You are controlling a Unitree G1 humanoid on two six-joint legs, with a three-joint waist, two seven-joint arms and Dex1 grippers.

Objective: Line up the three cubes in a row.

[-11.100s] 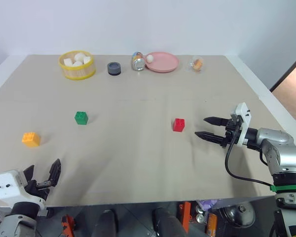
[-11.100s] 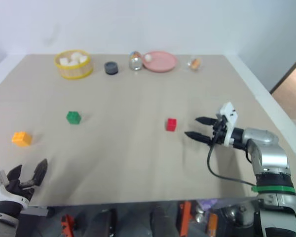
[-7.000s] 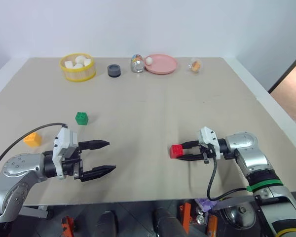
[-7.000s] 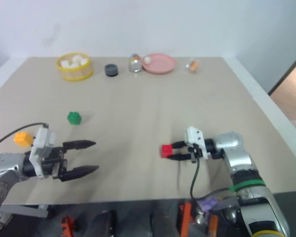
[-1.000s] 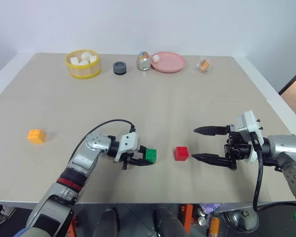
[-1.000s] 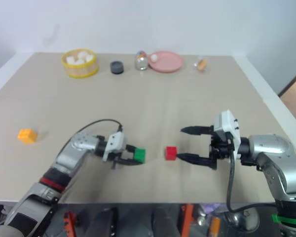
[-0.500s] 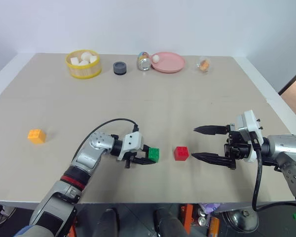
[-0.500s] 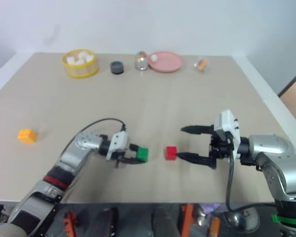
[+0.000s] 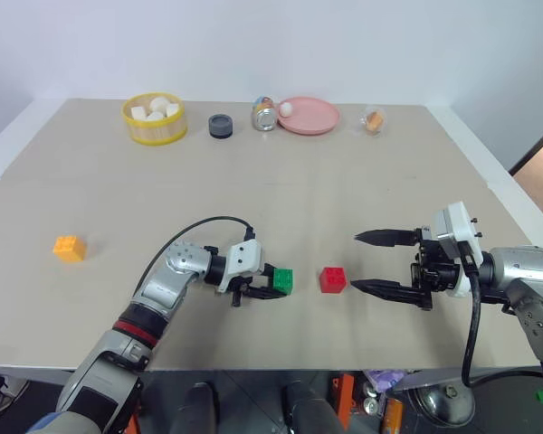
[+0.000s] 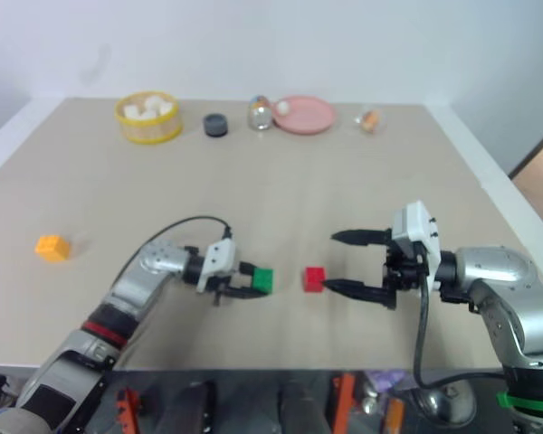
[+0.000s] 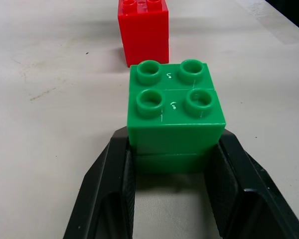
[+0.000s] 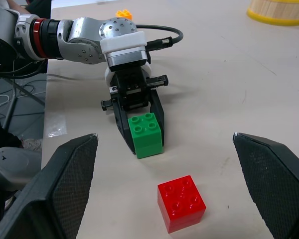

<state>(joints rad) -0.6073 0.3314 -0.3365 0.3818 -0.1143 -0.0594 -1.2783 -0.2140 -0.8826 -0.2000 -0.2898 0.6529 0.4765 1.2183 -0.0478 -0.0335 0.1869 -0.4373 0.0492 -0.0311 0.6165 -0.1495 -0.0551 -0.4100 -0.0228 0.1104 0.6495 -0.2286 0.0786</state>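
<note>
Left end effector [image 9: 273,282] loosening around green cube [image 9: 282,280], now set down left of red cube [image 9: 333,279]. Right end effector [image 9: 369,263] wide open, empty. Orange cube [image 9: 69,248] next.

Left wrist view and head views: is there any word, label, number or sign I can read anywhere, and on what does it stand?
No text can be read.
Green cube: tiny pale marks between the studs on top, too small to read.
Can lying at the far edge of the table: colourful print on its side, too small to read.
</note>
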